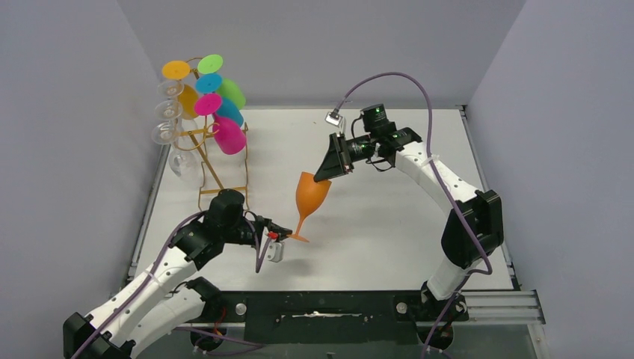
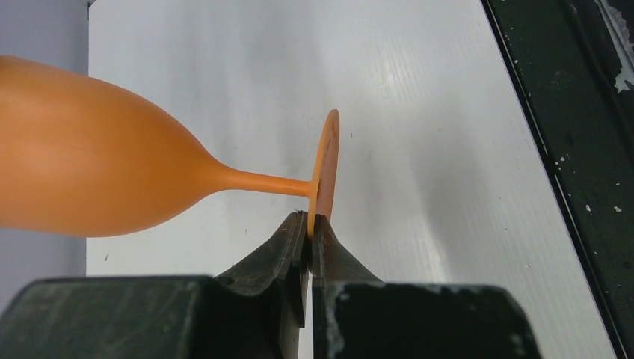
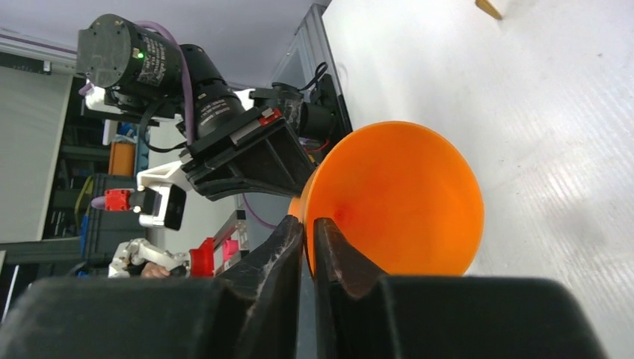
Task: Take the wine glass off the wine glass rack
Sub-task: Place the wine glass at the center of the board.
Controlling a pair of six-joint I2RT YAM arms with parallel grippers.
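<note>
An orange wine glass (image 1: pixel 310 193) hangs tilted over the table between my two arms, well away from the gold wire wine glass rack (image 1: pixel 213 176) at the back left. My left gripper (image 1: pixel 288 235) is shut on the edge of the glass's round foot (image 2: pixel 325 168), and the stem and bowl (image 2: pixel 97 172) stretch off to the left in the left wrist view. My right gripper (image 1: pixel 321 178) pinches the rim of the bowl (image 3: pixel 396 198), one finger inside and one outside (image 3: pixel 309 222).
The rack carries several coloured glasses (image 1: pixel 224 112) and clear ones (image 1: pixel 168 127), hanging upside down near the left wall. The table's black front edge (image 2: pixel 576 149) runs well clear of the left gripper. In the right wrist view, the left arm (image 3: pixel 224 142) sits behind the glass.
</note>
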